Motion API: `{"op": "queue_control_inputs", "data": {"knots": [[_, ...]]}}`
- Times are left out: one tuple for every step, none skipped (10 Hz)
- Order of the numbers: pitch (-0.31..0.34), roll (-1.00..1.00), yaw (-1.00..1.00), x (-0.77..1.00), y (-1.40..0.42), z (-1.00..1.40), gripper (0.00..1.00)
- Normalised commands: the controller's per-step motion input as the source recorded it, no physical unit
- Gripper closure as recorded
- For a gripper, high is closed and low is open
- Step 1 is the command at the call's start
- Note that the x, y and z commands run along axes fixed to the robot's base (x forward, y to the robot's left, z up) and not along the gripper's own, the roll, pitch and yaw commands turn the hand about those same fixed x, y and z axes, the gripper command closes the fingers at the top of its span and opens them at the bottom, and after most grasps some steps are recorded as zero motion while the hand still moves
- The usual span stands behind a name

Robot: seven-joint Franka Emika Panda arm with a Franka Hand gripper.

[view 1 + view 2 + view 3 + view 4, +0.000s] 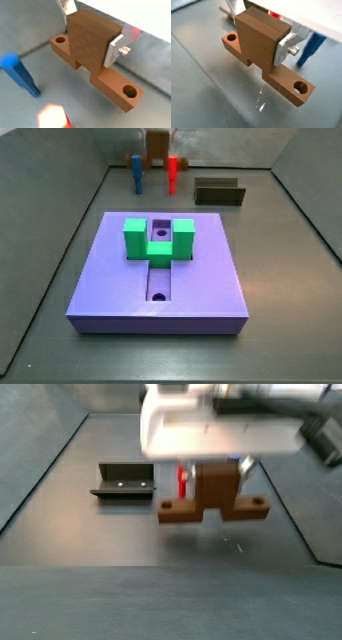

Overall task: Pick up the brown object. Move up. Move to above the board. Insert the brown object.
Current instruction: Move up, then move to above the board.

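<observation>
My gripper (92,32) is shut on the brown object (100,75). Its silver fingers (115,50) clamp the upright block of the piece, as both wrist views show (259,30). The brown object (281,82) has a low bar with a round hole at each end. In a side view the gripper (214,479) holds the brown object (214,506) and it seems to hang just above the grey floor. The lavender board (201,283) with its green U-shaped block (159,238) and central groove lies apart, nearer the front; the gripper (158,143) is at the far back.
A blue peg (136,173) and a red peg (174,170) stand at the back near the gripper; they also show in the wrist views as blue (20,75) and red (53,116). A dark olive L-shaped bracket (219,193) lies beside them (127,482). Walls enclose the floor.
</observation>
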Motion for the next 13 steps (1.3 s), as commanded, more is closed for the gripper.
{"op": "queue_control_inputs", "data": {"knots": [[0.023, 0.05, -0.01, -0.06, -0.02, 0.37, 1.0], [0.0, 0.0, 0.0, 0.0, 0.0, 1.4, 1.0], [0.026, -0.02, 0.01, -0.01, 0.0, 1.4, 1.0], [0.032, 0.01, 0.0, -0.03, -0.01, 1.4, 1.0], [0.024, 0.01, 0.01, -0.01, 0.0, 1.4, 1.0], [0.066, -0.01, 0.0, 0.05, 0.01, 1.4, 1.0], [0.09, 0.0, 0.0, 0.04, 0.0, 0.83, 1.0], [0.07, 0.01, 0.01, 0.03, -0.01, 0.35, 1.0], [0.052, 0.01, 0.01, 0.03, 0.0, 0.22, 1.0], [0.111, -0.08, -0.13, 0.11, -1.4, 0.15, 1.0], [0.095, -0.04, -0.11, 0.11, -1.4, 0.15, 1.0], [0.055, -0.01, -0.05, 0.11, -1.4, 0.15, 1.0], [0.019, -0.04, -0.03, 0.1, -1.4, 0.15, 1.0]]}}
